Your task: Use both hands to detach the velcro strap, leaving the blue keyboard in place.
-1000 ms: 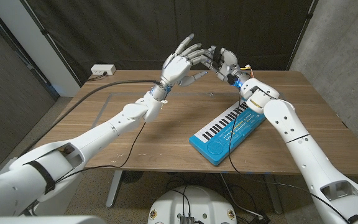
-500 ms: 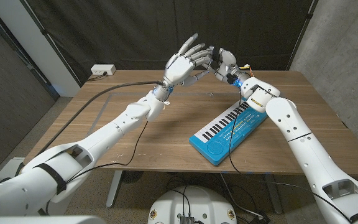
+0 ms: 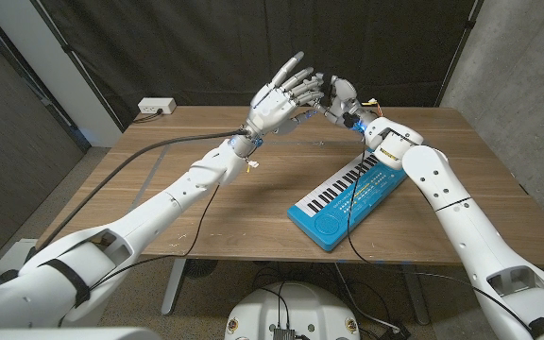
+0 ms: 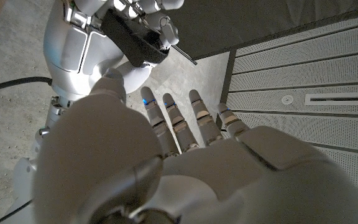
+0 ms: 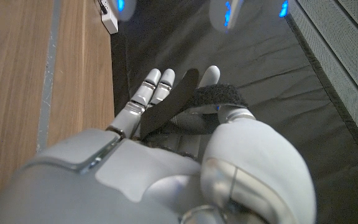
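Two robot hands raised together in the air over the far part of the table (image 3: 253, 203), well above the wood. Right robot hand (image 3: 340, 97) clamped on the black velcro strap (image 5: 185, 102), with the strap pinched between thumb and fingers and one flat end standing out past the fingertips; same grip seen from the left wrist view, with the strap (image 4: 132, 38) as a dark band across the right palm. Left robot hand (image 3: 280, 94) just beside the right one, palm turned toward it, fingers (image 4: 178, 124) stretched out and apart, holding nothing. Not possible to tell from the head view if the left fingertips touch the strap; in the left wrist view a small gap between them and the strap. Blue lights on the left fingertips, blurred, close to the strap in the right wrist view. Blue keyboard (image 3: 349, 194) flat on the right half of the table, lying on a diagonal under the right forearm, well apart from both hands and from the strap. White power strip (image 3: 156, 107) at the far left corner of the table. Thick black cable (image 3: 159, 144) across the left part of the table, toward the left wrist. Dark curtain (image 3: 206, 47) behind the table.
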Controlling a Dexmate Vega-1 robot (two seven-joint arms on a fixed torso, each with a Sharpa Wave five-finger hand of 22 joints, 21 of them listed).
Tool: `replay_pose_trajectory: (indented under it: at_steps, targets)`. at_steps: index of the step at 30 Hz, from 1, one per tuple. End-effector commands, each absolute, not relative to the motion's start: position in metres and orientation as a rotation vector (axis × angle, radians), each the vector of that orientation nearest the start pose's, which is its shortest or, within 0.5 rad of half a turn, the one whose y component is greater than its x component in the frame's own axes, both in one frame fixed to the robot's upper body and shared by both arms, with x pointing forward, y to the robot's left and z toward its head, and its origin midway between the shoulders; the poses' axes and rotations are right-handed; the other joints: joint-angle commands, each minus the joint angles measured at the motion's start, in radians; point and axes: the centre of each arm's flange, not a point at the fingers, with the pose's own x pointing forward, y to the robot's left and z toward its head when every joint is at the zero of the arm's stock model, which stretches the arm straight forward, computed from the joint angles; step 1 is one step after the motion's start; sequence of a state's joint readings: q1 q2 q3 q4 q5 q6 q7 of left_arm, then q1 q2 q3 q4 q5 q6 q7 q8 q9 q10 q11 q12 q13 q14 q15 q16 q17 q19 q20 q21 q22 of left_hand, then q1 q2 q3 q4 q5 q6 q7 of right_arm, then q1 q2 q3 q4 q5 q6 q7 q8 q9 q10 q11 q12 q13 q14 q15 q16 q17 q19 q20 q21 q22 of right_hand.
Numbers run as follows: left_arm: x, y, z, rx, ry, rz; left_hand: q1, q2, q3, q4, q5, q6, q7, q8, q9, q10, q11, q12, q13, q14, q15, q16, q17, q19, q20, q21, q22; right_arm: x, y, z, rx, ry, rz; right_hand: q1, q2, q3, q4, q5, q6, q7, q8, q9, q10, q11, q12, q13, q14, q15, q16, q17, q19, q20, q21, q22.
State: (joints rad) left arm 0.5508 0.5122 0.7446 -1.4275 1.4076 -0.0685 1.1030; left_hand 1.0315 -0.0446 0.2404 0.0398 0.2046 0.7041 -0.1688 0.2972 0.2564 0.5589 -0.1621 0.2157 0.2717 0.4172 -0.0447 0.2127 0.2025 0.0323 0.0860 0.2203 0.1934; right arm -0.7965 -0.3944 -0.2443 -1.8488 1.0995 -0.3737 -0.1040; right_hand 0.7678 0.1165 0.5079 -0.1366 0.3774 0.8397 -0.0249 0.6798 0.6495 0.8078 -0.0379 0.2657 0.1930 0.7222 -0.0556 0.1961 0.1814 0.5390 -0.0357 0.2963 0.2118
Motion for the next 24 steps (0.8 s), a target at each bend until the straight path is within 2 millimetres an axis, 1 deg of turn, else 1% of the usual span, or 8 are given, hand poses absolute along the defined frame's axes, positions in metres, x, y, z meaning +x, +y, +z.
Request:
replay_pose_trajectory:
  at_steps: [1,3,4,5,7,11,16,24]
  targets:
    - [0.533,0.096,0.070,1.467,-1.919,0.703,0.011,0.014,0.004,-0.004,0.005,0.012,0.020,-0.002,-0.007,0.027,0.001,0.016,0.004,0.017,-0.007,0.009,0.002,0.019,0.008,0.011,0.004,0.578,-0.157,0.100,0.436,-0.367,0.617,0.005,0.002,0.007,-0.002,0.007,0.005,0.006,-0.007,0.002,-0.003,0.001,-0.001,0.003,0.001,0.001,-0.004,0.001,0.001,0.001,0.005,0.003]
    - [0.534,0.096,0.071,1.454,-1.917,0.697,0.021,0.021,0.010,-0.008,0.005,0.026,0.029,0.000,-0.012,0.039,0.000,0.020,0.005,0.031,-0.004,0.014,0.002,0.023,0.008,0.013,0.005,0.578,-0.158,0.100,0.433,-0.367,0.615,0.004,0.002,0.007,-0.002,0.007,0.005,0.007,-0.007,0.002,-0.003,0.001,-0.002,0.003,0.001,0.002,-0.004,0.001,0.001,0.001,0.005,0.003]
    - [0.535,0.095,0.071,1.451,-1.913,0.698,0.024,0.023,0.012,-0.010,0.004,0.030,0.031,0.000,-0.016,0.050,0.000,0.024,0.005,0.041,-0.008,0.017,0.002,0.030,0.009,0.016,0.006,0.578,-0.158,0.100,0.432,-0.367,0.615,0.005,0.002,0.007,-0.003,0.008,0.006,0.007,-0.008,0.001,-0.003,0.000,-0.002,0.003,0.002,0.002,-0.004,0.001,0.001,0.001,0.006,0.003]
    - [0.536,0.094,0.071,1.447,-1.907,0.698,0.025,0.024,0.012,-0.010,0.002,0.035,0.035,-0.001,-0.020,0.063,0.003,0.028,0.006,0.051,-0.004,0.020,0.002,0.039,0.008,0.020,0.006,0.578,-0.158,0.100,0.434,-0.367,0.614,0.004,0.002,0.007,-0.003,0.008,0.007,0.007,-0.008,0.001,-0.003,0.000,-0.002,0.003,0.002,0.002,-0.004,0.001,0.001,0.001,0.006,0.003]
    - [0.537,0.093,0.071,1.440,-1.893,0.693,0.026,0.032,0.015,-0.009,0.001,0.037,0.038,-0.004,-0.026,0.077,0.004,0.033,0.007,0.076,0.000,0.031,0.005,0.057,0.011,0.027,0.008,0.577,-0.158,0.100,0.435,-0.369,0.612,0.004,0.001,0.008,-0.004,0.008,0.007,0.007,-0.009,0.001,-0.003,0.000,-0.002,0.003,0.001,0.001,-0.004,0.001,0.001,0.001,0.006,0.003]
    - [0.541,0.089,0.073,1.442,-1.865,0.674,0.028,0.038,0.018,-0.009,0.000,0.040,0.042,-0.006,-0.031,0.085,0.003,0.035,0.008,0.101,0.005,0.041,0.009,0.065,0.010,0.031,0.009,0.575,-0.158,0.099,0.436,-0.372,0.609,0.004,0.002,0.008,-0.005,0.009,0.008,0.008,-0.009,0.001,-0.002,0.001,-0.003,0.003,0.001,0.000,-0.004,0.001,0.001,0.001,0.006,0.003]
    - [0.542,0.086,0.074,1.448,-1.860,0.663,0.029,0.041,0.019,-0.009,-0.001,0.043,0.043,-0.007,-0.035,0.093,0.002,0.037,0.010,0.106,0.004,0.044,0.012,0.067,0.010,0.033,0.010,0.573,-0.159,0.099,0.437,-0.377,0.603,0.003,0.002,0.008,-0.005,0.009,0.008,0.007,-0.009,0.002,-0.002,0.001,-0.003,0.003,0.001,0.002,-0.004,0.002,0.001,0.002,0.006,0.004]
    - [0.541,0.087,0.078,1.464,-1.820,0.674,0.030,0.041,0.020,-0.010,-0.003,0.053,0.053,-0.006,-0.039,0.096,0.003,0.037,0.012,0.104,0.007,0.043,0.015,0.065,0.012,0.033,0.011,0.572,-0.161,0.095,0.445,-0.376,0.592,0.004,0.002,0.009,-0.007,0.010,0.009,0.008,-0.010,0.002,-0.002,0.002,-0.004,0.003,0.000,0.002,-0.004,0.003,0.000,0.001,0.007,0.004]
